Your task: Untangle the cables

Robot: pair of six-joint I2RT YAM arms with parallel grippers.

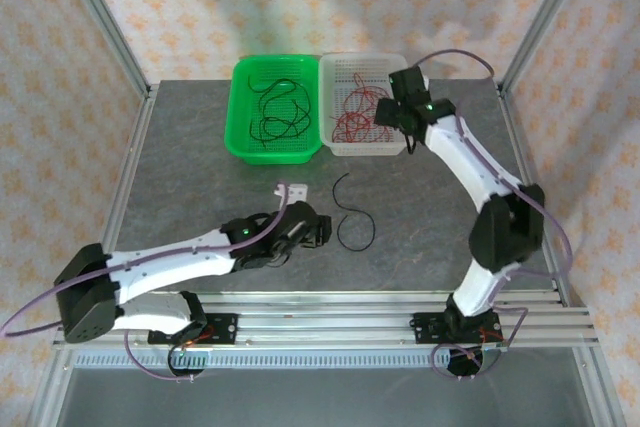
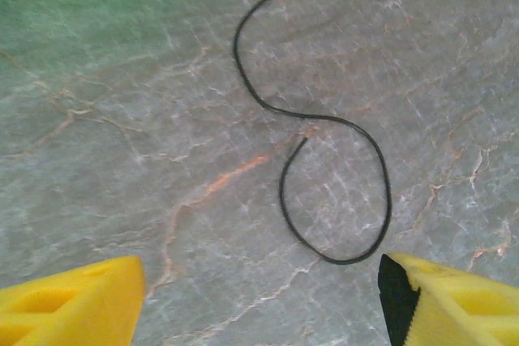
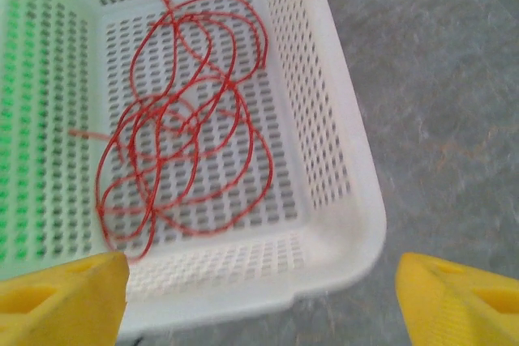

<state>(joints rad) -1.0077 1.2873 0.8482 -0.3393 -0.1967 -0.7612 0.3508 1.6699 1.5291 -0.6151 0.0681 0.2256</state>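
Hovering w/ both claws released, cables sorted by colour, one black cable loose on the tabletop.

L claw (image 2: pixel 259 293) sits low over the grey marbled tabletop (image 1: pixel 200 177), yellow fingers wide apart, nothing btwn them. Just ahead of it lies a single black cable (image 2: pixel 312 117), flat in an S-curve w/ its lower end looped round, apart from both fingers and from the baskets. R claw (image 3: pixel 259 297) hangs above the near right corner of the white basket (image 3: pixel 357 176), fingers spread, gripping nothing. Inside that basket is a loose bundle of red cables (image 3: pixel 186 127), overlapping loops, one end up by the far wall. Green basket (image 1: pixel 240 117) sits touching the white one on its left at the far side of the tabletop and holds curly black cables (image 1: pixel 278 112).
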